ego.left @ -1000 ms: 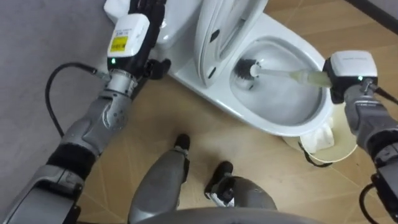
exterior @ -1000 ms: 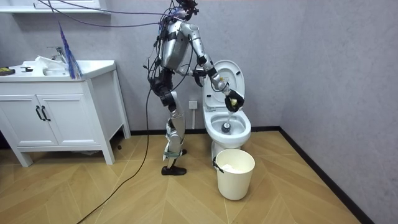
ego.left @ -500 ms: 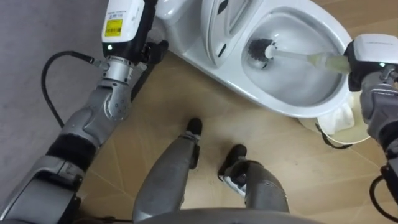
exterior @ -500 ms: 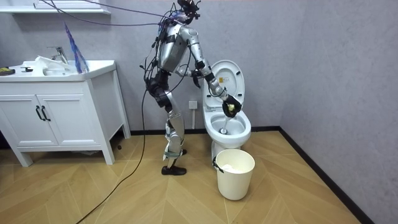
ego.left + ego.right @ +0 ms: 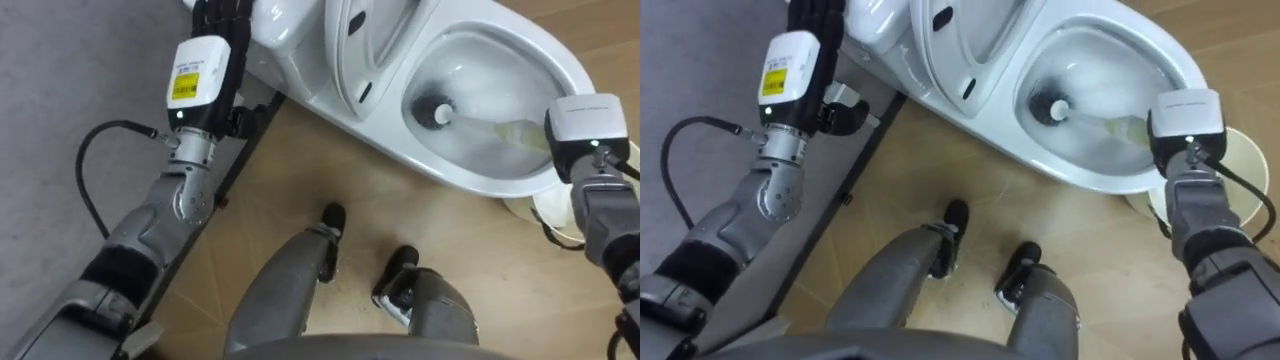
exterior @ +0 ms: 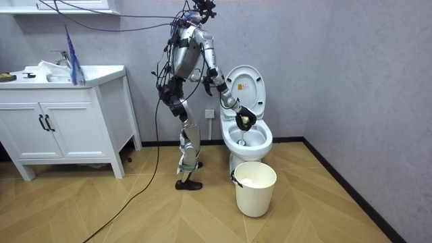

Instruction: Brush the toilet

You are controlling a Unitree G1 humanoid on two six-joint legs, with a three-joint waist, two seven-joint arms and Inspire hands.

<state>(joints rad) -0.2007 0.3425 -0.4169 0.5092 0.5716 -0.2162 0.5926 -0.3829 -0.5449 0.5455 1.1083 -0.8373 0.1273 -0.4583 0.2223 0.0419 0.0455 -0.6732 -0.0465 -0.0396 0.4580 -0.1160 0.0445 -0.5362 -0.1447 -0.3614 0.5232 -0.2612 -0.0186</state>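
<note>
The white toilet (image 5: pixel 470 180) stands with its lid (image 5: pixel 360 45) raised. A toilet brush is down inside the bowl, its dark head (image 5: pixel 437 112) near the bottom. Its pale green handle (image 5: pixel 512 135) runs right to my right hand (image 5: pixel 585 130), which is shut on it at the bowl's right rim. In the room view that hand (image 6: pixel 244 120) sits low over the bowl. My left hand (image 5: pixel 215 20) rests with straight fingers against the toilet tank (image 5: pixel 285 25) at the top left. I stand facing the toilet, bent slightly towards it.
A cream bucket (image 6: pixel 255 187) stands on the wooden floor in front of the toilet, beside my right arm (image 5: pixel 555 205). A white vanity cabinet with a sink (image 6: pixel 64 115) is at the room view's left. A grey wall lies behind the toilet.
My right hand has lowered towards the bowl, and the brush head has stayed at about the same place low in the bowl. The head camera has shifted. The left hand stays on the tank.
</note>
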